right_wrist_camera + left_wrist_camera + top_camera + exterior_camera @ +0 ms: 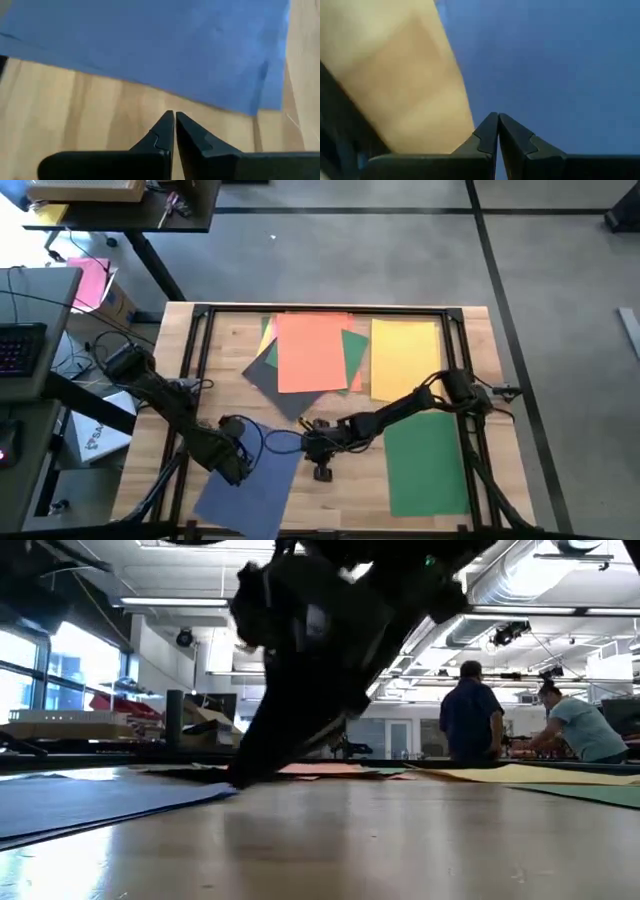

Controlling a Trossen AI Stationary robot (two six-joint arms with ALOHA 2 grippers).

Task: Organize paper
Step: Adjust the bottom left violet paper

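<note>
Even, bright overhead light fills my workspace; ceiling strip lights and windows glow in the low view. There my arm is a dark, blurred silhouette. My left wrist view is soft and out of focus.

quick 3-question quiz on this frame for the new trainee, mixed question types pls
1. True or false: the orange sheet lies on top of the other sheets in the stack at the table's far side.
2. Which sheet is the left gripper over? A green, B yellow, C blue.
3. Fill in: the right gripper is shut over bare ____.

Key
1. True; a dark grey sheet shows from under it.
2. C, the blue sheet, at its edge, fingers closed.
3. Wood: the table, just short of the blue sheet's edge.
</note>
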